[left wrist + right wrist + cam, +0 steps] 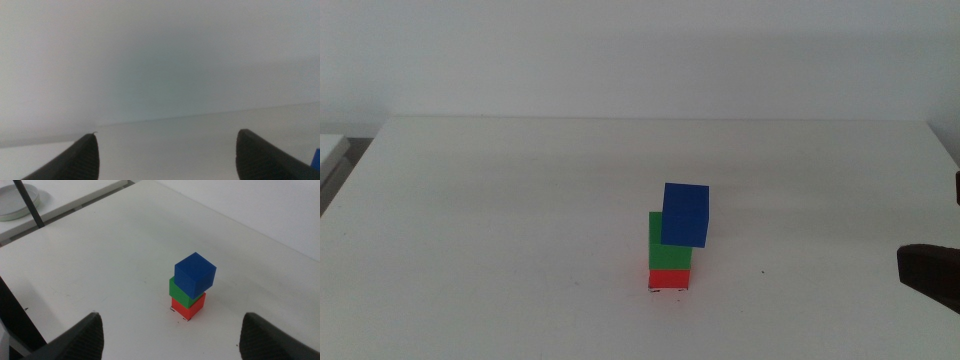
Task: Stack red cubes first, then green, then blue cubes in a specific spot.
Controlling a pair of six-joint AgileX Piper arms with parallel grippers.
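On the white counter (520,200), blue (685,215) topped green (665,245) and red (670,279); both claws, left (167,155) and right (172,335), gaped apart.

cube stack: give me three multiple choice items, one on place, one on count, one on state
1. What sits directly on the red cube?
A. green cube
B. blue cube
C. nothing

2. How many cubes form the stack?
A. two
B. three
C. four

3. How does the blue cube sit?
A. flush with the stack
B. on the table
C. offset, overhanging the green cube

Answers: 1 A, the green cube lies between red and blue. 2 B, red, green and blue. 3 C, its edge overhangs in the middle view. The right hand and the left hand are both open and hold nothing.
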